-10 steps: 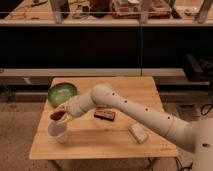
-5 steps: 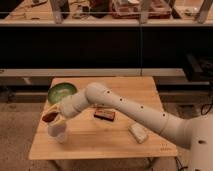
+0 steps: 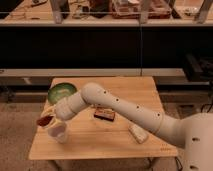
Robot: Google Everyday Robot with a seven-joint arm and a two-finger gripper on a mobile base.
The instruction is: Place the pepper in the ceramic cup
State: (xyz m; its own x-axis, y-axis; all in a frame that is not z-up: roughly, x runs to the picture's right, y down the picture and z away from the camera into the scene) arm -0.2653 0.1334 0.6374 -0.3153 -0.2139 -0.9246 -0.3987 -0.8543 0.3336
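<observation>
The pepper [image 3: 44,120], small, dark red-brown and glossy, is at the tip of my gripper [image 3: 48,119], which is shut on it. The gripper hangs over the table's left edge, just above and to the left of the ceramic cup [image 3: 59,133]. The cup is plain white, stands upright near the front left of the wooden table [image 3: 100,145], and looks empty. My white arm [image 3: 120,107] reaches in from the right across the middle of the table.
A green bowl [image 3: 61,92] stands at the back left, behind the gripper. A dark brown block [image 3: 104,115] lies mid-table under the arm. A pale packet [image 3: 137,133] lies front right. Dark shelving runs behind the table.
The gripper with the pepper has moved left and slightly up, from over the cup to above and to the left of it. The cup and other items have not moved.
</observation>
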